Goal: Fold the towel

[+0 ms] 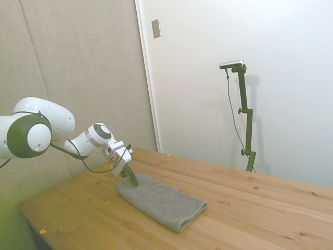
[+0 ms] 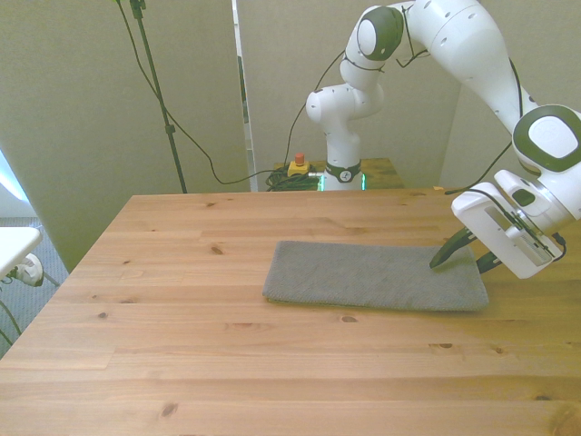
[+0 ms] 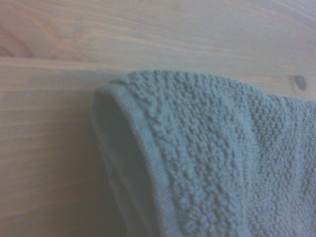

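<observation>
On the wooden table, the grey towel lies flat in a long folded rectangle near the middle. The white arm's gripper is at the towel's short end on the front view's right, fingers spread a little, one tip on the cloth, nothing yet held. A pinch may catch only the top layer, or drag the pile askew. No brand, label or writing is legible anywhere.

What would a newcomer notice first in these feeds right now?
The grey towel, lying flat as a long folded rectangle on the wooden table. Then the pincer, its dark fingers angled down at the towel's end on the front view's right.
</observation>
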